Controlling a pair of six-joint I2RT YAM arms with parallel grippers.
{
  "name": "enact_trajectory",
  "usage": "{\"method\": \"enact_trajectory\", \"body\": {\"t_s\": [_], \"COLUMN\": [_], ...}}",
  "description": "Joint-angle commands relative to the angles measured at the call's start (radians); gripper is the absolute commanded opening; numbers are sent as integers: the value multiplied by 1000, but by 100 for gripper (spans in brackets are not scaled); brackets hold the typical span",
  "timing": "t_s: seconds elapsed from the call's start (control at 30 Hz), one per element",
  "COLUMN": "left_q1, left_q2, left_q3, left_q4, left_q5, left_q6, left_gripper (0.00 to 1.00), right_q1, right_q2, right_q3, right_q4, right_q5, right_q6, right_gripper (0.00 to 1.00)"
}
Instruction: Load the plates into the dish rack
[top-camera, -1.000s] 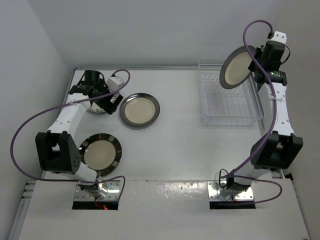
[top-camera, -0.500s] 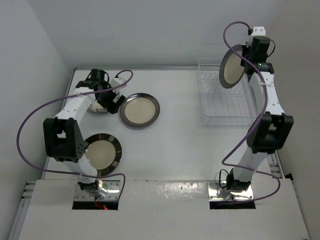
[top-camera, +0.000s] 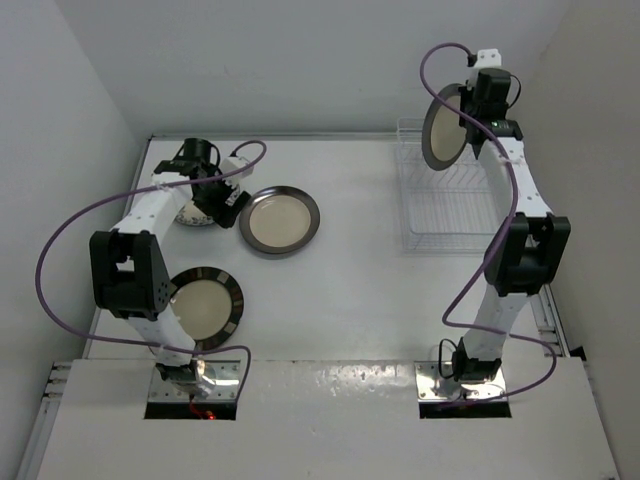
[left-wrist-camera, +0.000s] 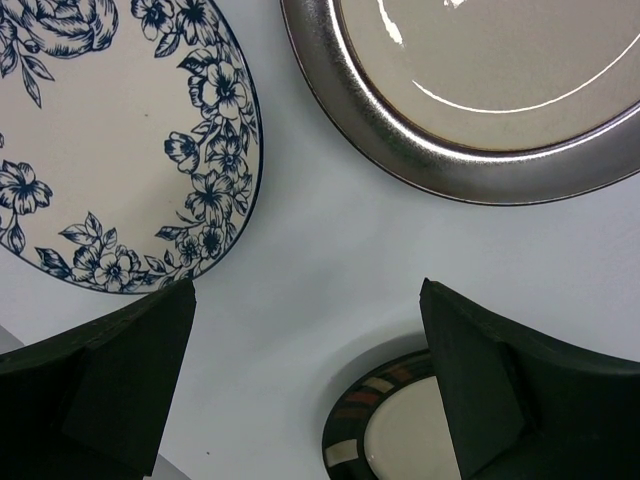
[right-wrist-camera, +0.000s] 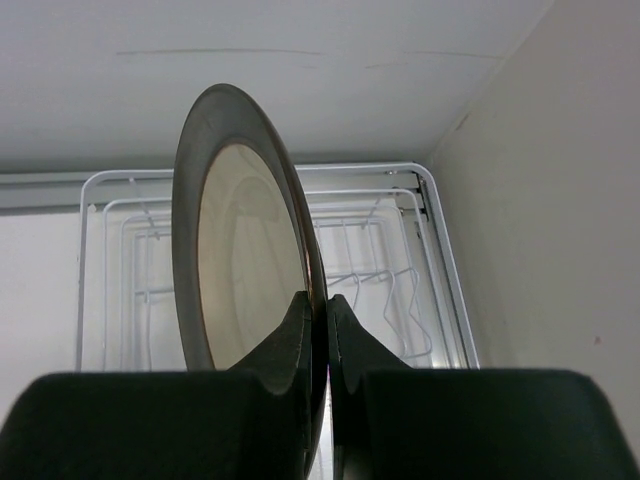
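The floral plate (top-camera: 186, 214) lies flat at the far left of the table (top-camera: 350, 285), and in the top view the arm over it hides most of it. The left gripper (left-wrist-camera: 305, 292) hangs well above the bare table beside this plate, with its 2 fingers (left-wrist-camera: 120, 385) spread wide apart and nothing between them. In the left wrist view the blue flowers of the rim sit left of that gap.

Near the left arm's base, at the near left, a banded plate (top-camera: 212, 305) rests flat. Its dark rim carries pale blocks, and the arm covers its left edge. A grey-rimmed plate (top-camera: 279, 220) lies flat just right of the floral plate, close to it but apart, with its cream centre up.

Well to the right, the dish rack (top-camera: 455, 212) stands on the far right of the table, close to the right wall. The held plate (top-camera: 441, 130) is up on edge over the rack's far left part, its cream face turned left. The right gripper (right-wrist-camera: 318, 305) is clamped on this plate's rim, 1 finger on each face. The right wrist view shows the rack's white bars below and behind the plate; whether the plate touches them I cannot tell.
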Motion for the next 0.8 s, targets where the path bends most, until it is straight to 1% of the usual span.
{"method": "enact_trajectory", "body": {"t_s": [0.0, 0.13, 0.17, 0.27, 0.3, 0.5, 0.7, 0.77], "left_q1": [-7, -7, -7, 2, 2, 2, 2, 2], "left_q2": [-5, 4, 4, 4, 4, 13, 13, 13], "left_q3": [30, 30, 30, 30, 30, 30, 21, 21], "left_q4": [0, 0, 0, 0, 0, 0, 0, 0], "left_q5": [-6, -15, -24, -24, -24, -24, -15, -15], "left_q6": [-7, -7, -7, -7, -7, -7, 3, 3], "left_gripper": [100, 100, 100, 100, 100, 100, 100, 100], "right_q1": [14, 34, 38, 38, 67, 92, 97, 100], "right_q2": [-66, -77, -80, -94, -97, -122, -151, -160], "right_q3": [-34, -91, -101, -108, -104, -97, -129, -155], "right_q4": [218, 229, 264, 293, 304, 359, 381, 413], "right_q5": [60, 100, 118, 138, 135, 179, 187, 207], "right_q6": [-16, -48, -54, -46, -46, -66, -68, -68], "right_gripper": [0, 0, 0, 0, 0, 0, 0, 0]}}
